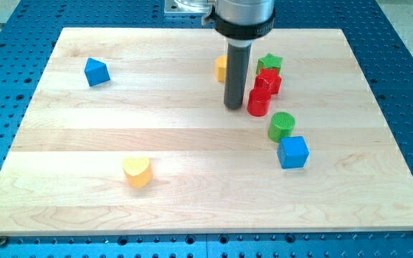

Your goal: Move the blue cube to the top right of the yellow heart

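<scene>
The blue cube (293, 152) sits right of the board's middle, touching a green cylinder (282, 126) just above it. The yellow heart (137, 171) lies at the lower left of the board, far to the left of the cube. My tip (234, 107) is on the board above and left of the blue cube, just left of a red cylinder (259, 102). The rod hangs down from the view's top and partly hides a yellow block (221, 68).
A red block (269, 81) and a green star (269, 62) stand right of the rod. A blue triangular block (96, 72) sits at the upper left. The wooden board (192, 201) lies on a blue perforated table.
</scene>
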